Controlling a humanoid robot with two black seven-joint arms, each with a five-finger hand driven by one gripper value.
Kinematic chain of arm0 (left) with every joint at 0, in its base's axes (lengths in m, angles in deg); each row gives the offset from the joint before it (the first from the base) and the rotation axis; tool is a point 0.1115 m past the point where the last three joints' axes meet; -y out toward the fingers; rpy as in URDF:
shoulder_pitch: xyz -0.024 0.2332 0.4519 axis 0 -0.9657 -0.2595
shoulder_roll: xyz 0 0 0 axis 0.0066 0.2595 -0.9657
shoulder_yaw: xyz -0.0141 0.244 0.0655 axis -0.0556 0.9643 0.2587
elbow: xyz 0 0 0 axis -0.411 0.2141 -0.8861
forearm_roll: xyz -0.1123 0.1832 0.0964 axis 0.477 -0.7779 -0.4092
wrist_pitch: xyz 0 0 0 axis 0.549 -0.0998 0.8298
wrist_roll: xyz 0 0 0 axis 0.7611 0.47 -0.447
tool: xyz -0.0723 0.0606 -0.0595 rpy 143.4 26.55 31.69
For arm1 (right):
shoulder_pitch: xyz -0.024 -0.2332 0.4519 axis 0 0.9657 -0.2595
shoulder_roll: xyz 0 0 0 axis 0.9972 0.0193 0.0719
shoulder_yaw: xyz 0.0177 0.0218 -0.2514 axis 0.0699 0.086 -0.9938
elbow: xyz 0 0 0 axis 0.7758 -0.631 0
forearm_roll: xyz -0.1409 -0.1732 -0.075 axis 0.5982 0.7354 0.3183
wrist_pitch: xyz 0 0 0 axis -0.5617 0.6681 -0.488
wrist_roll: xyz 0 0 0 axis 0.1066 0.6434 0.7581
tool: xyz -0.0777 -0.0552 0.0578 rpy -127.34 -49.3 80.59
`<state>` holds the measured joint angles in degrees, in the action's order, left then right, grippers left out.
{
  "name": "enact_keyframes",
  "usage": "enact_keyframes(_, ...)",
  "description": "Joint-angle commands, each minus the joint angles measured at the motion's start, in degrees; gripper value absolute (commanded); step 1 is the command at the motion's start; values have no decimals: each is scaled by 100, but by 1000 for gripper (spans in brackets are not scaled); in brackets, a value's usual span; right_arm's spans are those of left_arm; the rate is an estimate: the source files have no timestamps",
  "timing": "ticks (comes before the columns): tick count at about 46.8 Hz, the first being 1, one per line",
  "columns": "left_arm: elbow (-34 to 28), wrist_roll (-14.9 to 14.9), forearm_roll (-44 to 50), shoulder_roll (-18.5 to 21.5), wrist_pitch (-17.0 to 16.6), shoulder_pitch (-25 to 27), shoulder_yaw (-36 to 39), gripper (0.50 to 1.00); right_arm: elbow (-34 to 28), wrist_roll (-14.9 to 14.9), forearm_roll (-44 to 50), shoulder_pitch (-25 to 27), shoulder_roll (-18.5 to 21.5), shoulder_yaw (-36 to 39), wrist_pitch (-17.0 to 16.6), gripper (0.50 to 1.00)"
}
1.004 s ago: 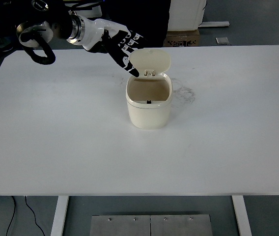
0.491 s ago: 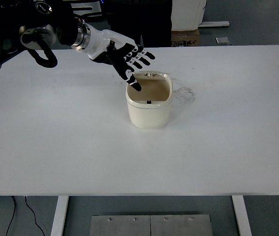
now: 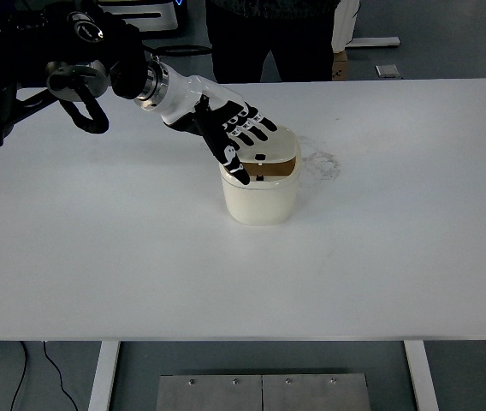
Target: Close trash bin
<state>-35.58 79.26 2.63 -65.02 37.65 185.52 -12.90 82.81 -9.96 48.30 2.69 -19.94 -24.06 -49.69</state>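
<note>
A cream trash bin (image 3: 260,195) stands at the middle of the white table (image 3: 123,257). Its hinged lid (image 3: 275,146) is tipped forward and low over the opening, with a narrow dark gap left at the front. My left hand (image 3: 241,137) reaches in from the upper left and lies flat on the lid's left part. Its fingers (image 3: 256,128) are spread and grasp nothing; the thumb points down at the bin's left rim. The right arm is out of view.
A person's dark legs (image 3: 251,38) stand behind the table's far edge. Grey scuff marks (image 3: 324,163) stain the tabletop just right of the bin. A table leg (image 3: 103,377) and a metal floor plate (image 3: 260,392) show below the near edge.
The lid stood upright a second ago and has swung down over the bin. My left hand moved right and down with it, onto its top.
</note>
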Motion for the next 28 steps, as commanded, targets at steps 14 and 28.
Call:
enact_keyframes(14, 0, 62, -3, -62, 16, -167, 8, 1000, 0, 1, 0, 0, 0, 0, 0, 991)
enact_keyframes(28, 0, 62, -3, -70, 16, -229, 8, 1000, 0, 1, 0, 0, 0, 0, 0, 989)
